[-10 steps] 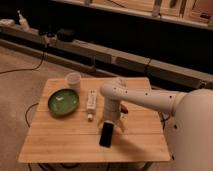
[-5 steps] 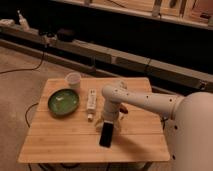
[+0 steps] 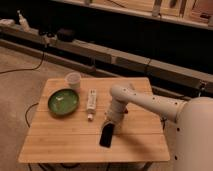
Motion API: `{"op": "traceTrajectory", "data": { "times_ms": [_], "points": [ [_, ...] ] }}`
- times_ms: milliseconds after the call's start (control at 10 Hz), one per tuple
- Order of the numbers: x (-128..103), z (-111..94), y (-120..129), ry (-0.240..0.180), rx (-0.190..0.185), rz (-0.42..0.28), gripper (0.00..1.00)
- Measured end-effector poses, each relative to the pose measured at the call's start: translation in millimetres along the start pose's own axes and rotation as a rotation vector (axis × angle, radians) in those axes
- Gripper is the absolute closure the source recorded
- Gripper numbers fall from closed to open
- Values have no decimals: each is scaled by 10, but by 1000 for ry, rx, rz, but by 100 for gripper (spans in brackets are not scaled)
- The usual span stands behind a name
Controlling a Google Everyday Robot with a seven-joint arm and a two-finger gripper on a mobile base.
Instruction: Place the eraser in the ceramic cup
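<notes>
I reach in from the right across the wooden bench (image 3: 55,142), my white arm bent down at the wrist over its middle. My fingers (image 3: 111,125) hang low over the bench, right at the far end of the eraser (image 3: 106,137). I cannot tell whether they are apart or clamped on it, because my wrist hides that end of it.

The eraser is a flat black slab near the front edge of the bench, a little right of centre. Its long side runs from near to far, and its near end points towards the front edge. I cannot say whether it lies flat or is tipped up at the far end.

The ceramic cup (image 3: 73,80) stands upright at the far left of the bench, well apart from the eraser. Just in front of it, on the left, sits a wide green bowl (image 3: 63,102). A slim white tube (image 3: 91,102) lies on its side between the bowl and my arm, just beside the bowl and apart from the eraser.
</notes>
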Motion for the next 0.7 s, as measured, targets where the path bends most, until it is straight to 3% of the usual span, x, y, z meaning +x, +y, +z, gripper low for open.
{"op": "traceTrajectory", "data": {
  "times_ms": [300,500,700],
  "points": [
    [38,5,-7,-38,4,-9,85],
    [65,-96,-94,-45,34,-30,87],
    [13,-515,-249,-34,104,-68,87]
  ]
}}
